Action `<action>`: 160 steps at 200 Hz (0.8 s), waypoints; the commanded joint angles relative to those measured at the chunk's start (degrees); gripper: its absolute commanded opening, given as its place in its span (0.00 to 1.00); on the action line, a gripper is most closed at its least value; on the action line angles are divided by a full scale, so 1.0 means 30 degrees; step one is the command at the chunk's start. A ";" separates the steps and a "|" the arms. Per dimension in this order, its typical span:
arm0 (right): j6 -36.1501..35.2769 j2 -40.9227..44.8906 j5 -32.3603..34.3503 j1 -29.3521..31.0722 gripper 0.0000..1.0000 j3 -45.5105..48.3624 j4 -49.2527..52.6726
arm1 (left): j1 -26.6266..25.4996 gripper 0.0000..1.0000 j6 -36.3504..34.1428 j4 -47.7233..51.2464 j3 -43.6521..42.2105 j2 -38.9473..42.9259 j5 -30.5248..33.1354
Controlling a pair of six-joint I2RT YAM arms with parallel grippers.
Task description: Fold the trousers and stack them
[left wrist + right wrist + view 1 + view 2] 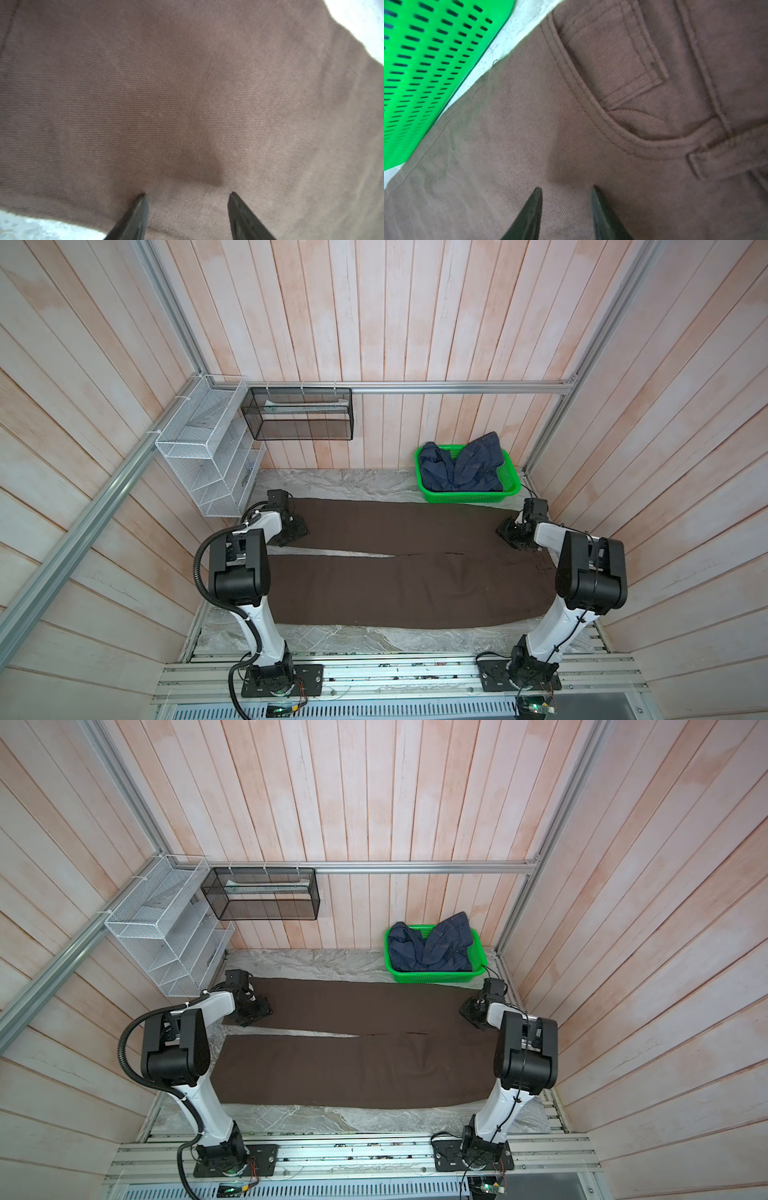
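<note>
Trousers: the brown trousers [395, 572] lie flat at full length across the marble-patterned surface [340, 485], waist to the right and both legs running left. A thin wedge of surface shows between the legs toward the hems.
Fold state: unfolded.
Left tool: the left tool [187, 194] stands spread, both tips resting on the cloth of the far leg near its hem (the cloth between the tips lies flat, with a shallow dimple just ahead).
Right tool: the right tool [566, 188] is spread more narrowly, its tips on the cloth at the far side of the waist, near the front pocket seam and a belt loop.
Basket: a green slotted basket [513, 481] sits at the far right of the surface, just beside the trousers' far edge, and holds a crumpled navy denim garment [461, 468].
Wall fittings: a white wire rack [199, 456] and a black mesh basket [299, 418] hang at the far left.
</note>
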State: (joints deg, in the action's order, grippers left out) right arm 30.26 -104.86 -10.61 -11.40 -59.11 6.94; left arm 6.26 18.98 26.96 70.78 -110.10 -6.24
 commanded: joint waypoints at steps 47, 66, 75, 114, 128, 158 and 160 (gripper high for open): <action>0.0255 0.1085 0.0157 -0.0602 0.42 0.1835 -0.0276 | -0.0105 0.70 -0.0232 0.1800 -0.0360 0.1488 -0.0694; 0.0648 0.2728 -0.0504 -0.0606 0.43 0.2175 -0.0630 | -0.0588 0.76 -0.0201 0.2131 -0.0306 0.2620 -0.0548; 0.0875 0.4014 -0.0312 -0.0588 0.43 0.2297 -0.0587 | -0.0858 0.77 -0.0161 0.2402 -0.0242 0.3289 -0.0324; 0.1991 0.7788 0.1870 -0.0599 0.44 0.2509 0.0876 | -0.1544 0.77 0.0801 0.2873 -0.1498 0.6888 0.0030; 0.2644 0.8185 0.1340 -0.1022 0.44 0.3333 0.0534 | -0.1560 0.77 0.1235 0.2929 -0.2375 0.8076 0.0067; 0.3486 0.7968 -0.0024 -0.1719 0.44 0.4488 0.0255 | -0.1560 0.77 0.1668 0.3169 -0.3714 0.9935 0.0130; 0.3524 0.7941 -0.0129 -0.1762 0.44 0.4555 0.0277 | -0.1560 0.77 0.1677 0.3229 -0.3764 1.0029 0.0142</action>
State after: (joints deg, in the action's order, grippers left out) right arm 37.50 -79.02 -8.34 -15.05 -48.80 5.56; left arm 1.43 22.24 34.35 62.19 -82.32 -6.94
